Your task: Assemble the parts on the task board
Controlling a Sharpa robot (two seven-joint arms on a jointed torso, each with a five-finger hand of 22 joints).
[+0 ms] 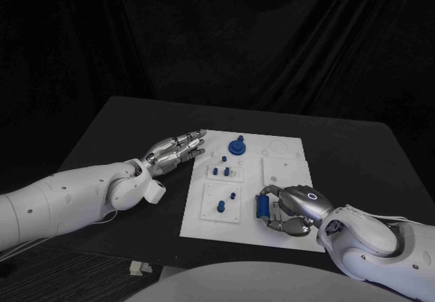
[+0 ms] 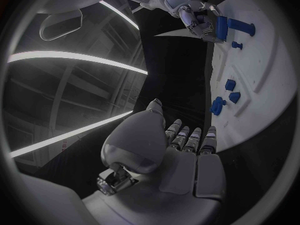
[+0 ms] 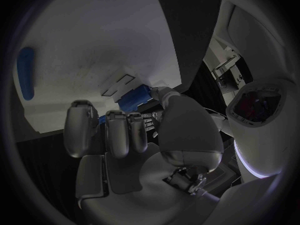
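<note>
Black table, dark drapes behind, white task board mid-table. Right hand at board's near right part, fingers curled round a blue cylinder part; most of the part in view, shape easy to read. Left hand flat at board's far left edge, fingers apart, holding nothing. Blue round knob and small blue pegs stand on the board between the hands. No legible writing.
</note>
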